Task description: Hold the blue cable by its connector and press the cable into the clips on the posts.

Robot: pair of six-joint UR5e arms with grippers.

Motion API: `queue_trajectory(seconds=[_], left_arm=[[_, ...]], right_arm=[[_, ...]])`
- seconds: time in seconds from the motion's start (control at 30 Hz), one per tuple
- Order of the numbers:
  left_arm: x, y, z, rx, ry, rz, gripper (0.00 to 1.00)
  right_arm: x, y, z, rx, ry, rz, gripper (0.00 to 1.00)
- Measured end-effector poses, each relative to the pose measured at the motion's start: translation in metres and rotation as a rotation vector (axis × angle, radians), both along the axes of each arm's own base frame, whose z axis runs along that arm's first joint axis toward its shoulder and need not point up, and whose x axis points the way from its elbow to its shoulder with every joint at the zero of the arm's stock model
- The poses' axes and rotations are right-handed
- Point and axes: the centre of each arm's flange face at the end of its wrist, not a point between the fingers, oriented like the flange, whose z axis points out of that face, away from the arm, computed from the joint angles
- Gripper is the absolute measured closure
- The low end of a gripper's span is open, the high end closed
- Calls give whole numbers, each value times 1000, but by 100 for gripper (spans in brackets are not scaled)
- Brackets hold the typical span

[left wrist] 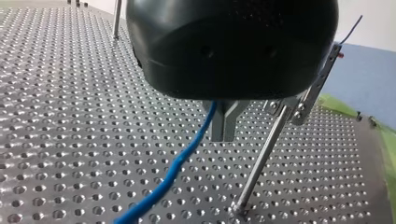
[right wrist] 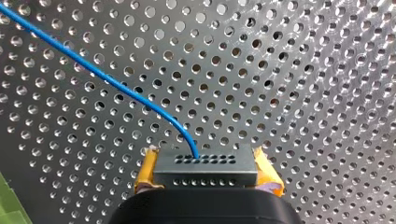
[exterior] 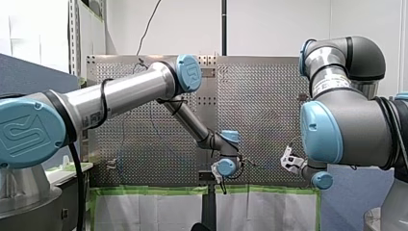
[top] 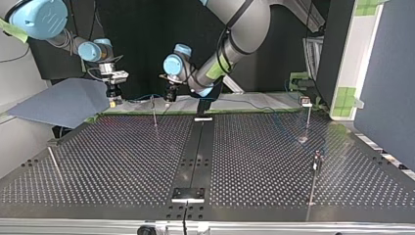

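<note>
Nearest in the top view, a black strip (top: 195, 147) runs down the middle of the perforated table (top: 98, 161), away from the camera. Right of the strip stands a thin near post (top: 315, 169). Farther back on that same side is a clip post (top: 308, 120) with a small clip at its head. Left of the strip, out by the table's edge, a slanted rod (top: 55, 164) shows.

Beyond the strip's far end and a little to its left, a slim post (top: 154, 111) stands between the two grippers. My left gripper (top: 170, 95) hangs on the strip's side of that post. In the left wrist view its metal fingers (left wrist: 224, 126) meet at the tips just beside the post, and the blue cable (left wrist: 177, 168) passes tight against them. I cannot tell whether the cable is pinched there.

My right gripper (top: 113, 101) is farther left of the strip, past the slim post. In the right wrist view its yellow pads (right wrist: 147, 170) are clenched on the dark connector (right wrist: 205, 168), and the cable arcs away from it above the table. In the top view the cable runs from this gripper toward the slim post's head. Whether it sits in a clip there is too small to tell.
</note>
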Motion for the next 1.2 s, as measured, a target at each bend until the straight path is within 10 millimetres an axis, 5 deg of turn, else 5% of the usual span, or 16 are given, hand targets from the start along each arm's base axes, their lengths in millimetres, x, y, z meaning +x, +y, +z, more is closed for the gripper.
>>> queue_trajectory(seconds=[0.27, 0.57, 0.83, 1.2], left_arm=[[4, 3, -4, 15, -3, -5, 100], [0, -4, -34, 69, 32, -39, 100], [12, -7, -26, 86, 39, -40, 100], [-7, -4, -13, 194, 29, -51, 100]], right_arm=[[1, -3, 1, -7, -2, -10, 100], [9, -5, 2, -14, -2, -9, 100], [9, -5, 2, -15, -2, -10, 100], [-5, -8, -1, -1, 30, -95, 100]])
